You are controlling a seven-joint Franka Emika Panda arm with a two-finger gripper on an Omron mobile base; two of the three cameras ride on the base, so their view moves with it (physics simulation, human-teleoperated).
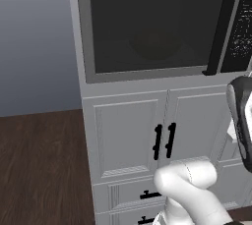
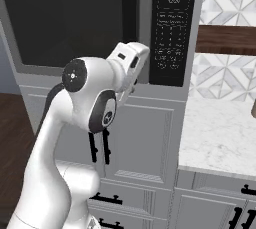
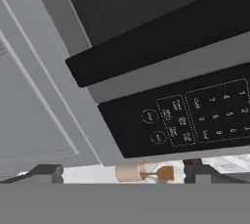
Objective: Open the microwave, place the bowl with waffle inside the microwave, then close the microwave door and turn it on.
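- The white arm [image 2: 85, 123] rises from the base, bends at a dark-ringed elbow, and reaches up toward the microwave [image 1: 147, 27].
- Its wrist and hand sit just below the microwave's lower right corner, near the black control strip [image 2: 172, 28].
- The gripper [image 3: 122, 171] points at the keypad, tilted, its two dark fingertips [image 3: 46, 171] spread wide apart, with nothing between them.
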